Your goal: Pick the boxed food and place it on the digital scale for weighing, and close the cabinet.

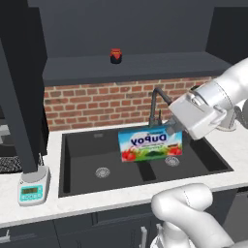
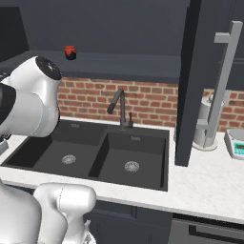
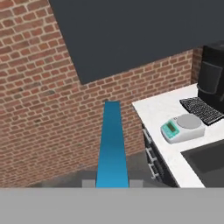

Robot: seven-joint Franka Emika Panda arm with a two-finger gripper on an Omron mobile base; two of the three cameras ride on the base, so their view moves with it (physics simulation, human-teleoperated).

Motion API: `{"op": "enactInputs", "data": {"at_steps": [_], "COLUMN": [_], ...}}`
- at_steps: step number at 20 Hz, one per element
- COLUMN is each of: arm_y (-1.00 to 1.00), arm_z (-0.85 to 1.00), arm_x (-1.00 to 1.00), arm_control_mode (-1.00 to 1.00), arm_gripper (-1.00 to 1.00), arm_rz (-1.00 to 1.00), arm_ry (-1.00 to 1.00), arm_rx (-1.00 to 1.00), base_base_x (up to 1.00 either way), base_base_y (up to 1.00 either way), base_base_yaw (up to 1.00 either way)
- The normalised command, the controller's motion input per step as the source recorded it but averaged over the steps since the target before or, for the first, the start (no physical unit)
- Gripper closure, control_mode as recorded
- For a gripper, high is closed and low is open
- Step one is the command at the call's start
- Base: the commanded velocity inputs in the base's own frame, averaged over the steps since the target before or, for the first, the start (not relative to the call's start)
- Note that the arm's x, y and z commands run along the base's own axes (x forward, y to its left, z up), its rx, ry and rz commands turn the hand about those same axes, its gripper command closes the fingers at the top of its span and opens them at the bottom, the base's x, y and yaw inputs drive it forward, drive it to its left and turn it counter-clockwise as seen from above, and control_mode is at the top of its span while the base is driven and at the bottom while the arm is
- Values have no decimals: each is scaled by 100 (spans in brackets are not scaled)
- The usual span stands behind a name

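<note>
The boxed food [image 1: 150, 143], blue with dark blue lettering and red tomato pictures, hangs upright over the sink [image 1: 87, 155]. My gripper [image 1: 171, 130] is shut on its right end. In the hand view the box shows edge-on as a blue strip [image 3: 112, 146] running up from the gripper [image 3: 112, 183]. The digital scale [image 1: 33, 187] [image 2: 237, 143] [image 3: 182, 127], light grey with a teal front, sits bare on the counter left of the sink. The cabinet [image 1: 131, 29] stands open above, and its door [image 1: 17, 97] [image 2: 190, 81] juts out over the scale.
A red-lidded dark jar [image 1: 115, 55] [image 2: 70, 52] sits on the cabinet shelf. A black faucet [image 1: 157, 104] [image 2: 121, 109] rises behind the sink. A paper-towel holder stands right of the sink, and the door's silver handle [image 2: 221, 81] is near the scale. A black appliance [image 3: 210, 83] is beyond it.
</note>
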Motion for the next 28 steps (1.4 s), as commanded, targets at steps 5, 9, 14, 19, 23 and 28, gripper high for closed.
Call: {"op": "enactInputs", "data": {"at_steps": [5, 9, 14, 19, 23, 28], "arm_y": [45, 55, 46, 23, 3, 0], "arm_z": [-12, -18, -18, -25, -30, -31], "arm_x": [15, 25, 18, 8, 0, 7], "arm_control_mode": [-100, -100, -100, -100, -100, -100], "arm_gripper": [100, 100, 100, 100, 100, 100], "arm_rz": [3, 0, 0, 0, 0, 0], "arm_ry": [-3, -1, -3, -5, -7, -6], "arm_rx": [0, 0, 0, 4, 6, 5], "base_base_x": [0, 0, 0, 0, 0, 0], "base_base_y": [0, 0, 0, 0, 0, 0], "base_base_yaw": [0, 0, 0, 0, 0, 0]}}
